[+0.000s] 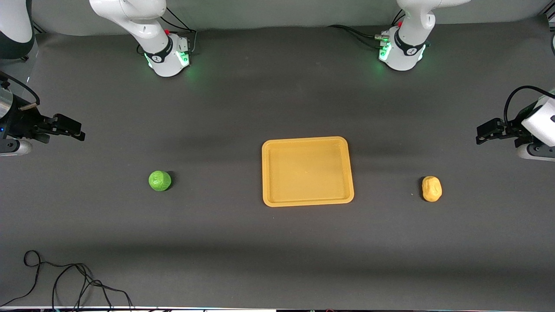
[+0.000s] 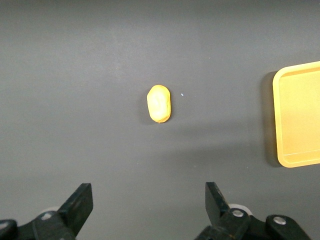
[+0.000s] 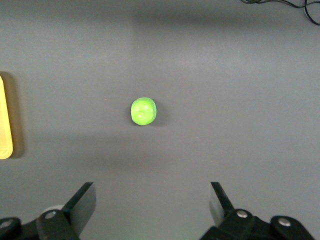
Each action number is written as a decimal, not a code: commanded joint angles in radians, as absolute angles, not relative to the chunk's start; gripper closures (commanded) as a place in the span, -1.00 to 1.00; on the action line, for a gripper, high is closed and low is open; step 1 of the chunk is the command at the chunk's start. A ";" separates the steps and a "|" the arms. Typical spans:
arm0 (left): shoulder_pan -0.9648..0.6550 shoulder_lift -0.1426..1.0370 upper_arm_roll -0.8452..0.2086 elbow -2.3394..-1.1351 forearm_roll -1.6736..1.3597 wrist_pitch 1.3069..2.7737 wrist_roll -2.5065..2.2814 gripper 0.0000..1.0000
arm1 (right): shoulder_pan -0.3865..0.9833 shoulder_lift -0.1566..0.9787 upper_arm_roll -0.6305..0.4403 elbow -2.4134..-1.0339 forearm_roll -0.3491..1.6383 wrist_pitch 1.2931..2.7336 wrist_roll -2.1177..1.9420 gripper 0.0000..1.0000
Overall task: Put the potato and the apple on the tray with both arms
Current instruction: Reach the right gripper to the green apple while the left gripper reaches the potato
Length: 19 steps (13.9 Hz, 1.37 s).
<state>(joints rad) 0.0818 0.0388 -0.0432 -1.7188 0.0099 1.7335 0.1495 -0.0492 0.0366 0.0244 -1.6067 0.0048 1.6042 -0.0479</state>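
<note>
Lying bare on the desk, the tray has the apple at nine o'clock and the potato at three; left gripper and right gripper hover wide.

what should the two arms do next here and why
Probably lower both open grippers: the left gripper onto the lumpy yellow-orange potato, the right gripper onto the bumpy green apple. Both lie untouched on the table, either side of the flat yellow-orange plastic tray.
</note>
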 commanded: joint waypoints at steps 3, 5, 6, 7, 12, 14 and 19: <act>0.077 0.041 -0.043 -1.712 0.023 1.724 0.135 -1.00 | -0.044 0.037 0.023 -1.595 -0.003 1.601 -0.068 -1.00; 0.080 0.076 -0.043 -1.713 0.023 1.732 0.150 -1.00 | -0.048 0.040 0.023 -1.595 -0.002 1.600 -0.075 -1.00; 0.081 0.095 -0.043 -1.726 0.021 1.739 0.153 -1.00 | -0.046 0.041 0.023 -1.595 -0.002 1.600 -0.078 -1.00; 0.080 0.110 -0.041 -1.753 0.023 1.759 0.155 -1.00 | -0.046 0.041 0.023 -1.595 -0.002 1.600 -0.078 -1.00; 0.104 0.263 -0.044 -1.824 0.021 1.930 0.184 -0.93 | 0.001 0.044 0.028 -1.643 -0.003 1.676 -0.064 -1.00; 0.103 0.337 -0.044 -1.836 0.017 1.972 0.190 -0.60 | 0.038 0.046 0.028 -1.710 -0.003 1.768 -0.048 -1.00; 0.100 0.480 -0.051 -1.867 0.006 2.088 0.225 -0.75 | 0.052 0.104 0.028 -1.844 -0.002 1.995 -0.038 -1.00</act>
